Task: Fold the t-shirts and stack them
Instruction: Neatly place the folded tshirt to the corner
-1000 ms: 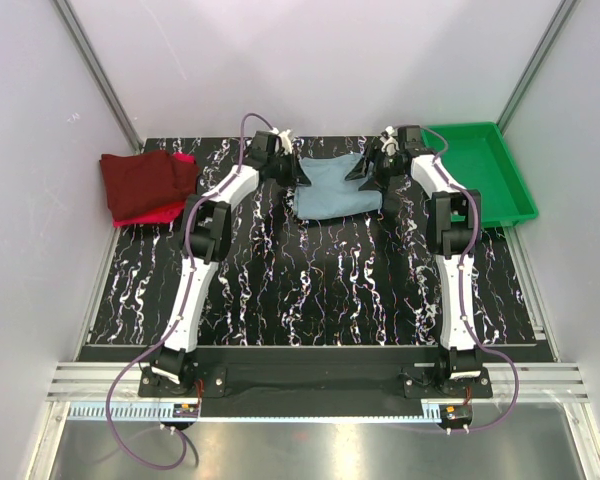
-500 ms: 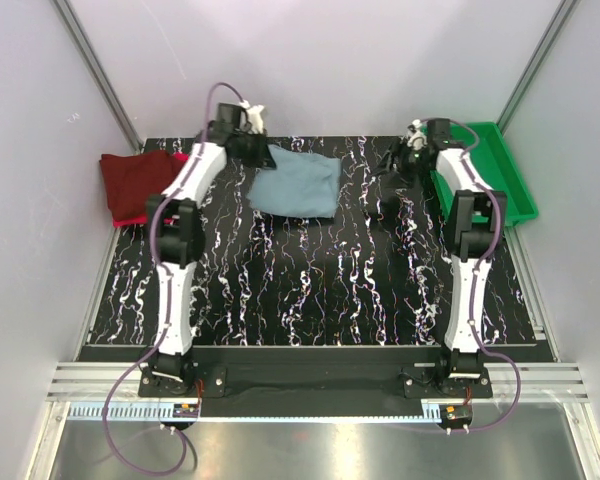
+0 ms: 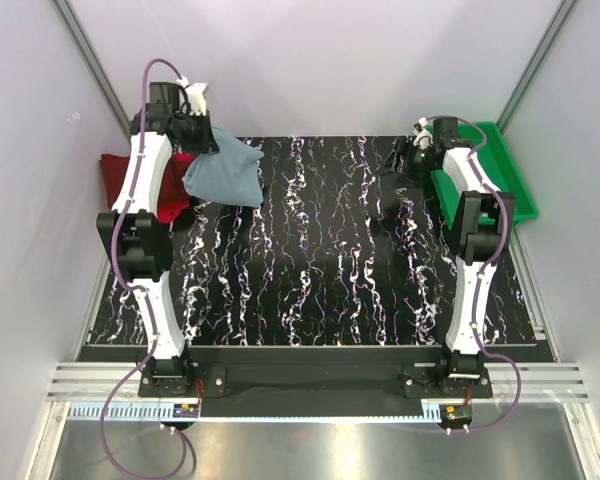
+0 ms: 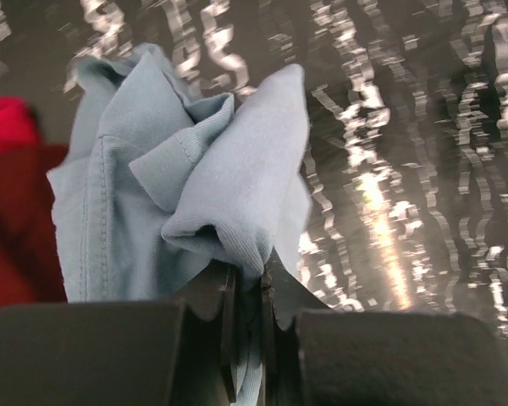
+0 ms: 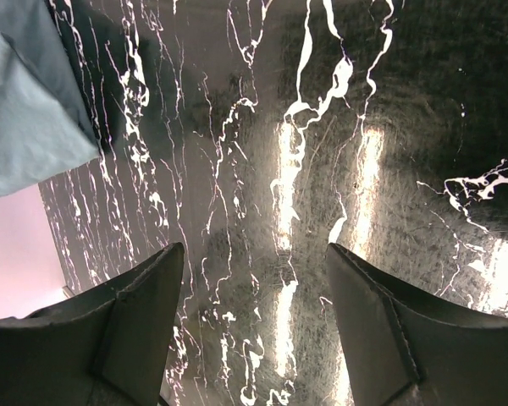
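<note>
1. the left tool is pressed almost together, pinching a bunched fold of the grey-blue t-shirt between its tips.
2. the grey-blue t-shirt hangs crumpled from that pinch, at about 10 o'clock on the counter in the top view. i cannot tell whether its lower edge touches the counter.
3. at 9 o'clock of the hanging cloth, just beside it, the maroon t-shirt lies folded in the counter's far left corner.
4. the red t-shirt lies with the maroon one. a bright strip of it shows at the maroon's edge, beside the grey-blue cloth in the left wrist view.
5. the right tool is spread wide with nothing between its fingers. it hangs over bare counter at about 2 o'clock, well apart from the left tool.
6. at 3 o'clock of the right tool, just beside it, the green tray sits at the counter's far right corner.
</note>
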Tool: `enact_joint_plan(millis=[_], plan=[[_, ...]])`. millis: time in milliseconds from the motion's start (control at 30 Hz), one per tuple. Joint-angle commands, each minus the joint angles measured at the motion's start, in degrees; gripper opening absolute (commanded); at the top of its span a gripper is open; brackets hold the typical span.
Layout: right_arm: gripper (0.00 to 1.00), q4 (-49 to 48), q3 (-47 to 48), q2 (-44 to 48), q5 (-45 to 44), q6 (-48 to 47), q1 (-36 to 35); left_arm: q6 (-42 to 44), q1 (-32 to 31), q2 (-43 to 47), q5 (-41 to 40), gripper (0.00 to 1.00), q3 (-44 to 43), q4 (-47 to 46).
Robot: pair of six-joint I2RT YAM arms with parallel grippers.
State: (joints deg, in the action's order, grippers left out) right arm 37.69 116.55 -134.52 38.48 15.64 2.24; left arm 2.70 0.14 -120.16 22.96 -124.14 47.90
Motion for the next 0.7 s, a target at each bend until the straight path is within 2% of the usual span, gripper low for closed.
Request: enact_joint_plan(millis=[0,267,500,667], plan=[[0.75,0.19,-0.27,4.44,0.02,-0.96,-0.22,3.89,2.4,5.37,-3.7,0.0,-1.11,0.88],[0.75,-0.07,-0.54,4.27,0.02,-0.61,-0.31,4.95,6.97,8.1,-6.34,0.0,-1.19,2.46],[0.75,-0.6,-0.71,3.91,0.02,-0.17,-0.22,5.56,8.03,7.66,-9.86,0.0,-4.18,1.76],[0.75,-0.78,-1.41,4.44,0.02,-0.34,-0.22,4.42,8.03,8.18,-15.83,0.0,-6.11,0.44]])
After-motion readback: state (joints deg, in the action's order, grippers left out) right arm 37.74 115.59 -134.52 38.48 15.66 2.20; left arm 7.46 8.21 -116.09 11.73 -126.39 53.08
